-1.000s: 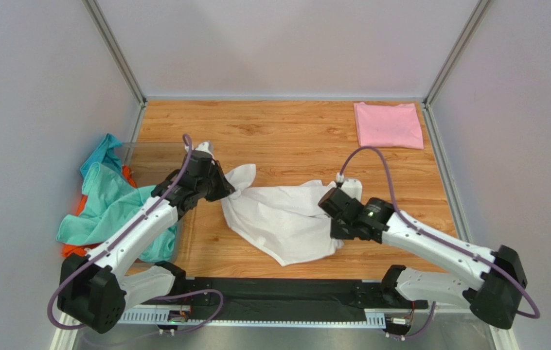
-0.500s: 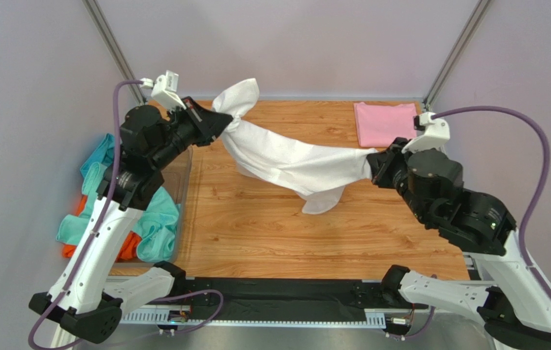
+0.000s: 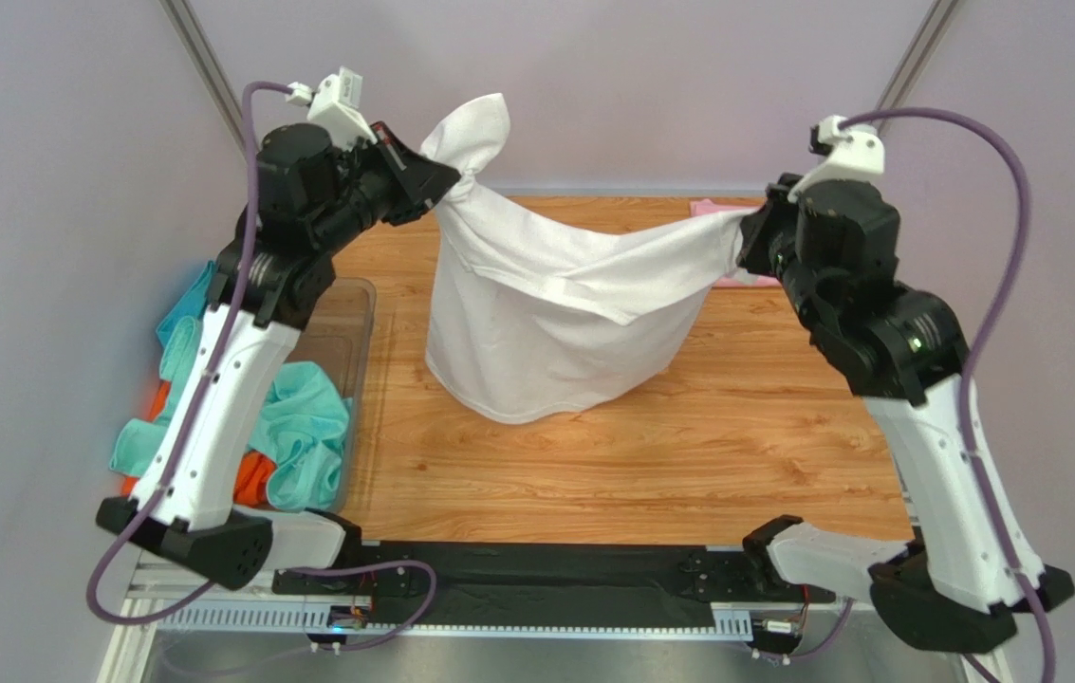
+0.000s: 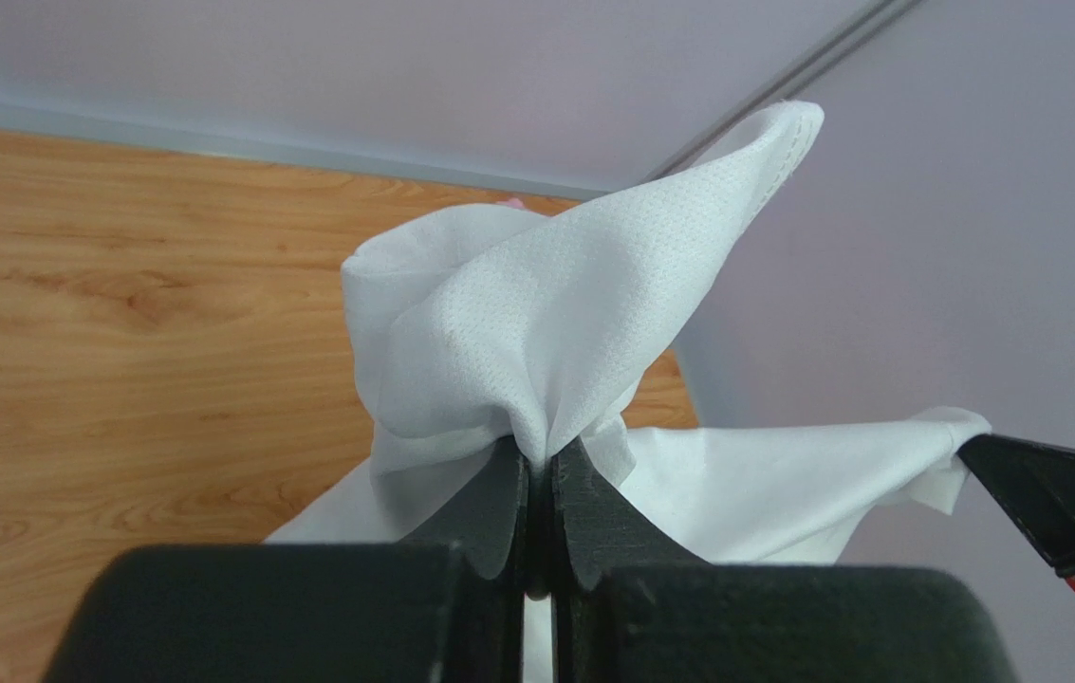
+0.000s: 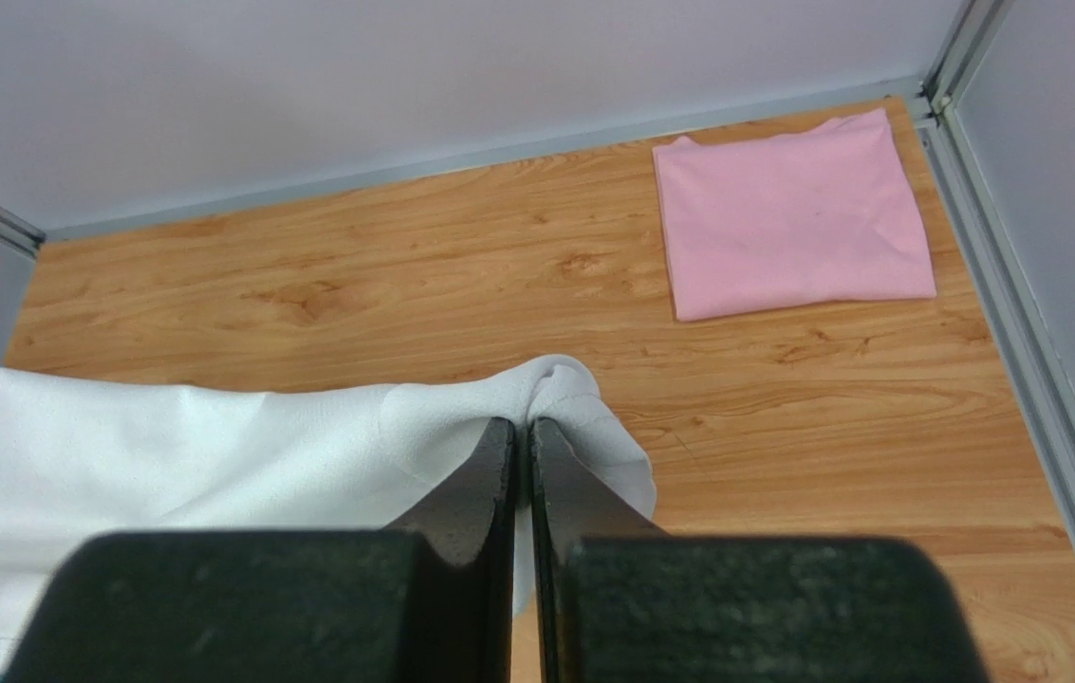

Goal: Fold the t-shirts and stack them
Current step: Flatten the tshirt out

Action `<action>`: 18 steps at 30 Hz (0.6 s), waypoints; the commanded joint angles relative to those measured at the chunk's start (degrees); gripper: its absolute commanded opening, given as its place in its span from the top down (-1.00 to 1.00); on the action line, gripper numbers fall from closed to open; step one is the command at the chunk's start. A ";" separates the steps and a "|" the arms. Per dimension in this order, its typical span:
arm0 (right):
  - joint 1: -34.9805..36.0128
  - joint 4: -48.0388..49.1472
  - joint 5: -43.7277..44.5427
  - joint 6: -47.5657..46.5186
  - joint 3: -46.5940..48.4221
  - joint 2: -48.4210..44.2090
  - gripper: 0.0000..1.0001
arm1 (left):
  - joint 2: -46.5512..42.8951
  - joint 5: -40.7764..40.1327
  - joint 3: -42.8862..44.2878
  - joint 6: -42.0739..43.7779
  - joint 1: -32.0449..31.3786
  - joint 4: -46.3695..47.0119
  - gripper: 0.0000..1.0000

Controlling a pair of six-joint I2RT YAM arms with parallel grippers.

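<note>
left gripper (image 3: pixel 436 182) at 10 o'clock and right gripper (image 3: pixel 745 235) at 2 each clamp a thin bunch of white shirt (image 3: pixel 557 320) — either could slip, crumpling it.

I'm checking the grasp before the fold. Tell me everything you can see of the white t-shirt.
The white t-shirt is plain, thin, finely textured cloth, held up above the table, stretched between the left gripper and the right gripper, each shut on a bunched edge. Its body hangs between them, creased; one flap pokes up.
</note>
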 commanded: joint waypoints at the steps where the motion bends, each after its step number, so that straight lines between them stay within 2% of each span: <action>1: -8.90 5.53 -17.57 -3.27 2.78 6.07 1.00 | 7.37 2.09 4.17 -0.28 3.90 -1.06 1.00; 4: -13.48 6.42 -21.30 -4.85 8.76 14.76 1.00 | 17.38 5.87 13.73 -0.02 6.28 -1.67 1.00; 6: -15.33 5.82 -24.11 -5.55 17.72 21.51 1.00 | 25.61 10.00 25.58 -0.63 7.69 -3.94 1.00; 7: -15.86 4.85 -25.86 -5.73 25.58 23.65 1.00 | 28.28 11.58 34.33 -0.98 8.04 -4.66 1.00; 9: -16.91 1.09 -26.84 -5.99 34.05 29.78 1.00 | 34.51 14.13 42.11 -2.64 9.27 -5.54 1.00; 11: -17.45 -0.95 -27.54 -6.26 43.09 32.71 1.00 | 36.56 17.98 47.40 -4.23 9.98 -3.97 1.00; 14: -18.41 -0.70 -30.62 -5.82 42.45 31.76 1.00 | 33.16 19.59 43.06 -5.65 11.03 0.25 1.00; 16: -18.33 0.01 -30.45 -5.82 35.88 27.65 1.00 | 30.34 19.07 38.83 -3.55 11.30 0.87 1.00; 17: -18.41 0.01 -30.27 -5.73 32.98 26.06 1.00 | 27.11 18.72 33.33 -2.67 11.30 0.87 1.00; 18: -18.33 0.01 -30.10 -5.65 25.56 23.87 1.00 | 25.25 18.36 30.06 -1.09 11.38 0.79 0.99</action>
